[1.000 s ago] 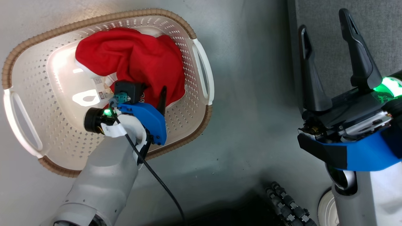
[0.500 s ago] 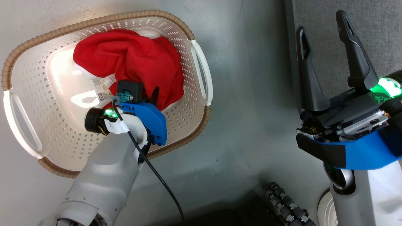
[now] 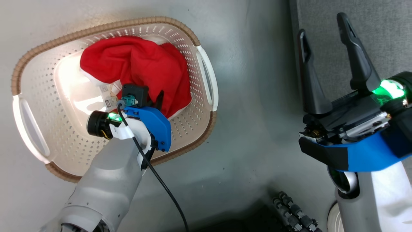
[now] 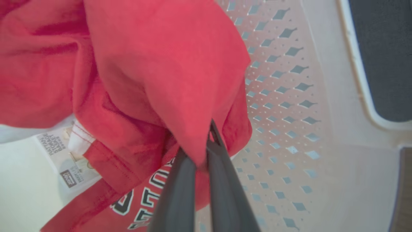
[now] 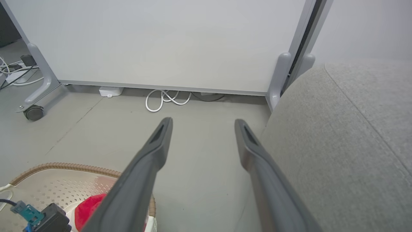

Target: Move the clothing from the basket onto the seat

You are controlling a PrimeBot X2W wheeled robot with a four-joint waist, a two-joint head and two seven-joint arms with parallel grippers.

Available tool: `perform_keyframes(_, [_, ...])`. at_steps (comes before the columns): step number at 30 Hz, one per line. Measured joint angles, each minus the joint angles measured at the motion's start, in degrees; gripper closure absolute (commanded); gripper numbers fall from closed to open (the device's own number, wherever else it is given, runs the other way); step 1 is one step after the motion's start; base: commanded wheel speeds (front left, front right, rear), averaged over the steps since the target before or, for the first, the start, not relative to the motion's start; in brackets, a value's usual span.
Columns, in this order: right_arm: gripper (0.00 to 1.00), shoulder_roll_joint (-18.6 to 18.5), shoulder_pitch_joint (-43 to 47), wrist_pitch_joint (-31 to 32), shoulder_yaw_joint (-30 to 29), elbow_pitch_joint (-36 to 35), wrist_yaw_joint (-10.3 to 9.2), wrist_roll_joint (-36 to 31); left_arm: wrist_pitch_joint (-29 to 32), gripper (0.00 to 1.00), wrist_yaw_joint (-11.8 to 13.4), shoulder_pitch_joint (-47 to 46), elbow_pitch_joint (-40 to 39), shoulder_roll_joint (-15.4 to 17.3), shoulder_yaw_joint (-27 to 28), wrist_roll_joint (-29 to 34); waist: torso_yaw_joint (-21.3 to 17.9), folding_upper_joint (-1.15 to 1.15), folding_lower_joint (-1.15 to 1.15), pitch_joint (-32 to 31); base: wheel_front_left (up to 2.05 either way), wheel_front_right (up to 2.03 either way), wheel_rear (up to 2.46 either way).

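Observation:
The red clothing (image 3: 141, 69) lies bunched in the cream perforated basket (image 3: 38, 96) on the floor. My left gripper (image 3: 158, 98) reaches down into the basket and is shut on a fold of the clothing (image 4: 167, 80); in the left wrist view the two dark fingers (image 4: 180, 187) pinch red fabric between them, with white-and-black lettering (image 4: 141, 199) and a white tag (image 4: 61, 154) below. My right gripper (image 3: 322, 25) hangs open and empty at the edge of the grey seat (image 3: 379, 29), which also fills the right of the right wrist view (image 5: 347, 145).
Grey floor (image 3: 257, 129) separates basket and seat. A black cable (image 3: 161, 183) trails from my left wrist. A white panel on castors (image 5: 161, 42) stands beyond, with loose white cords (image 5: 164, 100) at its foot. A black ribbed part (image 3: 293, 212) sits at the bottom edge.
My left gripper has shut on the red clothing, which is gathered slightly toward it. The picture has shifted a little as the camera moved. The right gripper stays open.

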Motion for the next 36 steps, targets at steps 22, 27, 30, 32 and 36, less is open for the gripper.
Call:
perform_keyframes(22, [0.00, -0.6, 4.0, 2.2, 1.2, 15.6, 0.00, -3.4, -1.4, 1.00, -1.1, 10.8, -7.5, 0.1, -8.0, -8.0, 5.1, 0.00, -0.01, -22.1, 0.00, 0.00, 0.00])
perform_keyframes(27, [0.00, -1.0, 6.2, 2.7, 1.3, 18.1, 0.00, -2.3, -1.5, 1.00, -1.1, 12.7, -9.8, 0.1, -11.6, -9.6, 7.0, 0.00, -0.02, -29.4, 0.00, 0.00, 0.00])
perform_keyframes(30, [0.00, -1.2, 7.6, 3.1, 1.1, 19.4, 0.00, -1.9, -1.8, 1.00, -1.1, 13.0, -10.8, 0.1, -13.7, -10.0, 8.1, 0.01, -0.02, -33.6, 0.00, 0.00, 0.00])
perform_keyframes(32, [0.00, -1.4, 9.0, 3.3, 0.7, 20.1, 0.00, -1.8, -1.9, 1.00, -1.1, 13.4, -11.4, 0.0, -14.8, -10.2, 9.0, 0.01, -0.02, -36.3, 0.00, 0.00, 0.00])
perform_keyframes(36, [0.00, -1.5, 11.4, 3.8, 0.7, 20.9, 0.00, -1.3, -2.7, 1.00, -1.1, 13.2, -12.3, 0.1, -17.0, -10.2, 10.7, 0.01, -0.02, -41.3, 0.00, 0.00, 0.00])
